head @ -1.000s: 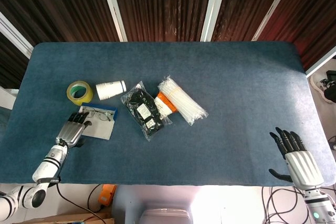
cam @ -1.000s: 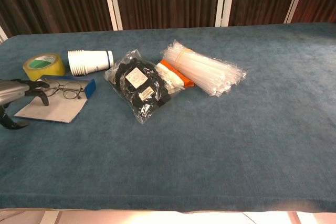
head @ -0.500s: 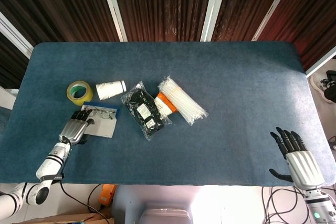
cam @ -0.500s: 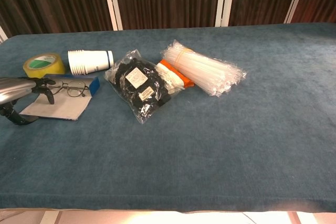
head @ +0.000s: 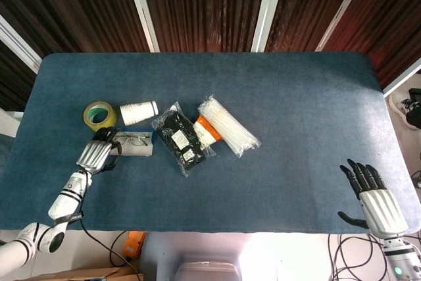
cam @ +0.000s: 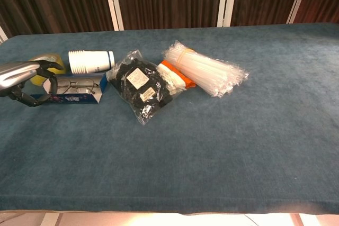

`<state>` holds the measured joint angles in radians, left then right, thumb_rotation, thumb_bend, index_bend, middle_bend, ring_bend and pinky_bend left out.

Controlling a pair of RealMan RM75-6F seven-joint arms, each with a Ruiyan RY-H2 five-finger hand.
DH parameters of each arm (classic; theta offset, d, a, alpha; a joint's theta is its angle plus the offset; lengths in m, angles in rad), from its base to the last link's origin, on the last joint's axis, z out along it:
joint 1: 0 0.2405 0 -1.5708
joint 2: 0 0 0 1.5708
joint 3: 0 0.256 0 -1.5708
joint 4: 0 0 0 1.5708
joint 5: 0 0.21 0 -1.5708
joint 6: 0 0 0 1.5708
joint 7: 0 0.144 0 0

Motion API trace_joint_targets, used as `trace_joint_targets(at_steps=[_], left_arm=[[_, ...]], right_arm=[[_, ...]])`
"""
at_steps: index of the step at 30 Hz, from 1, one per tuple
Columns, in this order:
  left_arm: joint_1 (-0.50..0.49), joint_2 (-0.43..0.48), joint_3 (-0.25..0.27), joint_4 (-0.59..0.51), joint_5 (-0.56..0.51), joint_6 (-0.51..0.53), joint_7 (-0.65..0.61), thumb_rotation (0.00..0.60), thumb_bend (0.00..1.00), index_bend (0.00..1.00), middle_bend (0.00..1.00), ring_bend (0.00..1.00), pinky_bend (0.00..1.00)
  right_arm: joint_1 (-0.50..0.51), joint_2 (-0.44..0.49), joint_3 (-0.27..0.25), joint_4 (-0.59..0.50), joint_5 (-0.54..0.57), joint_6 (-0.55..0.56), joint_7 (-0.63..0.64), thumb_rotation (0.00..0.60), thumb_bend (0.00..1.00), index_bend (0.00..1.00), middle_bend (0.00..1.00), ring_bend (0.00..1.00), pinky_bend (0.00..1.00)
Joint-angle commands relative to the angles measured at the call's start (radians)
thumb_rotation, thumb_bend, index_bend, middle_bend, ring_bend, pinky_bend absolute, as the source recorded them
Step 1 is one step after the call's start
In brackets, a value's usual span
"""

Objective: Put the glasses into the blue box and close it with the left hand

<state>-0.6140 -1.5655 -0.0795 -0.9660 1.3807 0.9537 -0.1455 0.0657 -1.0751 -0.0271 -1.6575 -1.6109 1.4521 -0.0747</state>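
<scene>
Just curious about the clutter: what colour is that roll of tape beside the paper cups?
Yellow, with a greenish inner ring; the roll of tape shows best in the head view.

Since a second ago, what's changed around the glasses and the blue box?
The left hand has moved up toward the tape roll and raised the blue box's flat pale flap, so the box now stands as an upright tray, shifted right toward the black packet. The glasses remain in it. The paper cups, straws and right hand stayed put.
</scene>
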Motion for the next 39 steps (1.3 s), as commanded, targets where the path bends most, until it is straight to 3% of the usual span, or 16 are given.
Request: trace_joint_targets(at_steps=[1,8,15,19,24,28,30,39], left_arm=[[-0.011,-0.068,-0.012,0.104,0.020,0.019,-0.067,0.600,0.46,0.57,0.09,0.00,0.07],[-0.017,-0.108,-0.007,0.181,0.025,0.002,-0.105,0.600,0.46,0.58,0.10,0.00,0.07],[-0.010,-0.103,0.012,0.180,0.062,0.038,-0.149,0.600,0.46,0.60,0.09,0.00,0.07],[0.009,-0.069,0.027,0.134,0.090,0.089,-0.181,0.600,0.60,0.66,0.10,0.00,0.06],[0.031,-0.040,0.037,0.094,0.108,0.136,-0.189,0.600,0.70,0.68,0.10,0.00,0.05],[0.086,0.069,0.086,-0.075,0.146,0.195,-0.252,0.600,0.71,0.68,0.09,0.00,0.04],[0.085,0.096,0.082,-0.116,0.142,0.189,-0.257,0.600,0.70,0.68,0.09,0.00,0.04],[0.039,0.111,0.032,-0.147,0.067,0.073,-0.265,0.600,0.73,0.67,0.09,0.00,0.04]], right_arm=[[0.000,0.001,0.001,0.001,0.001,-0.001,0.001,0.600,0.27,0.00,0.00,0.00,0.00],[-0.001,0.004,0.002,0.002,0.002,0.002,0.008,0.600,0.27,0.00,0.00,0.00,0.00],[-0.002,0.003,0.001,0.001,-0.002,0.004,0.008,0.600,0.27,0.00,0.00,0.00,0.00],[0.000,0.004,0.000,0.003,-0.002,0.001,0.008,0.600,0.27,0.00,0.00,0.00,0.00],[0.000,0.003,0.000,0.003,-0.002,0.000,0.007,0.600,0.27,0.00,0.00,0.00,0.00],[0.000,0.003,-0.005,-0.001,-0.012,0.001,0.008,0.600,0.27,0.00,0.00,0.00,0.00],[0.001,0.002,-0.006,-0.002,-0.016,-0.001,0.005,0.600,0.27,0.00,0.00,0.00,0.00],[0.004,0.000,-0.006,0.000,-0.016,-0.005,0.005,0.600,0.27,0.00,0.00,0.00,0.00]])
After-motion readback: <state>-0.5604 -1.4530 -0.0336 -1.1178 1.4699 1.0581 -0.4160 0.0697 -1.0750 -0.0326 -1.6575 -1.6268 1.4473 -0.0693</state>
